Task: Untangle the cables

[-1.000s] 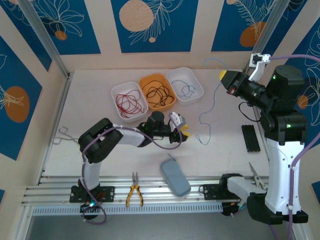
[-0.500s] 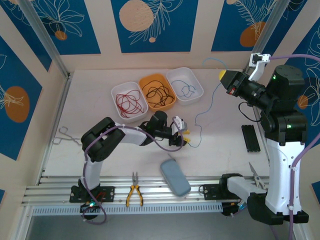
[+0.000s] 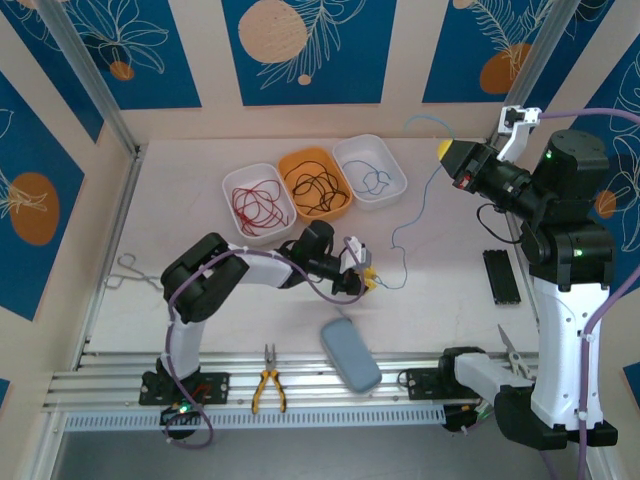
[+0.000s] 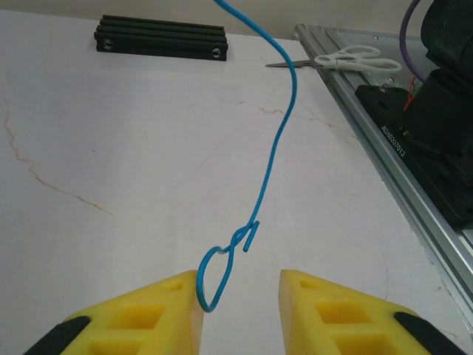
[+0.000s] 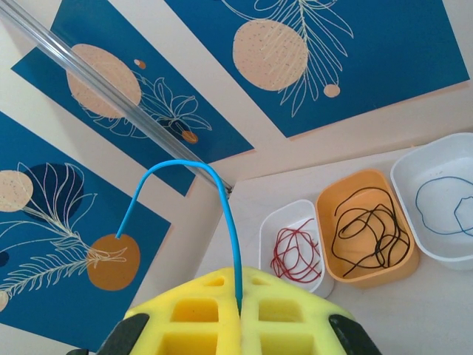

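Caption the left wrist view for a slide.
Open left gripper flanking the looped end of a light blue cable.

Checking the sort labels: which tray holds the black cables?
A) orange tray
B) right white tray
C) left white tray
A: the black cables lie coiled inside the orange tray, the middle one of the three in the top view.

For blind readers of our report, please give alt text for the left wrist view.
A blue cable runs down from above and ends in a small loop between the open yellow fingers of the left gripper, above a white table. A black bar and white scissors lie farther off.
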Available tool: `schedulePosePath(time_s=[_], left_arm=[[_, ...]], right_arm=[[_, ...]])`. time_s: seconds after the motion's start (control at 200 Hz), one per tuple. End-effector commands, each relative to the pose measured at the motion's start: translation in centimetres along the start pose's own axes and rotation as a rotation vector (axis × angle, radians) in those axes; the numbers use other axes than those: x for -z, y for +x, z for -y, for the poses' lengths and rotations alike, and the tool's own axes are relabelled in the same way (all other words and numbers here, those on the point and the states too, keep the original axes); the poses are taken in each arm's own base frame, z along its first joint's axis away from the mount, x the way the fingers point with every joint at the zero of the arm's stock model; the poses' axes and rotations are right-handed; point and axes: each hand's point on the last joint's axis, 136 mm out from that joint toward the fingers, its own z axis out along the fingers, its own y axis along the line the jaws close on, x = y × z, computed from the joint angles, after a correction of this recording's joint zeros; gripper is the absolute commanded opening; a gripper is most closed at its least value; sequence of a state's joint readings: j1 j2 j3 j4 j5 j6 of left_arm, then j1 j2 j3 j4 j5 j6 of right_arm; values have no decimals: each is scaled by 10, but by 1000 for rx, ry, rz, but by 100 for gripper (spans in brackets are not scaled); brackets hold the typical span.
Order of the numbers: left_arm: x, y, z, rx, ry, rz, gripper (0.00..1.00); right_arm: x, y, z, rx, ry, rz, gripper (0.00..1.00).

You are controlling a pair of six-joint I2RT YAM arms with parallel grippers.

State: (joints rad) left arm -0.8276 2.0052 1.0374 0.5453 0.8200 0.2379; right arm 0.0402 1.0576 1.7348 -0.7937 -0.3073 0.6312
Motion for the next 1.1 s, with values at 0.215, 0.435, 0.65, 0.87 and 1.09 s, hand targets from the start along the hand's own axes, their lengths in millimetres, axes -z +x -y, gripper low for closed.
schedulePosePath(time_s=[0.215, 0.435, 0.65, 0.87, 1.09], left_arm=[[1, -11, -9, -13, -23, 40, 24], [0, -16, -14, -5, -49, 61, 2], [17, -17, -30, 45, -173, 92, 0], [91, -48, -56, 238, -265, 461, 0], [143, -59, -76, 315, -407, 546, 0]], right_arm=[[2, -3, -9, 6, -31, 10, 0], [2, -2, -7, 7, -22, 12, 0], [8, -1, 6, 28, 61, 30, 0], [43, -3, 80, 69, 481, 152, 0], [66, 13, 153, 67, 818, 151, 0]])
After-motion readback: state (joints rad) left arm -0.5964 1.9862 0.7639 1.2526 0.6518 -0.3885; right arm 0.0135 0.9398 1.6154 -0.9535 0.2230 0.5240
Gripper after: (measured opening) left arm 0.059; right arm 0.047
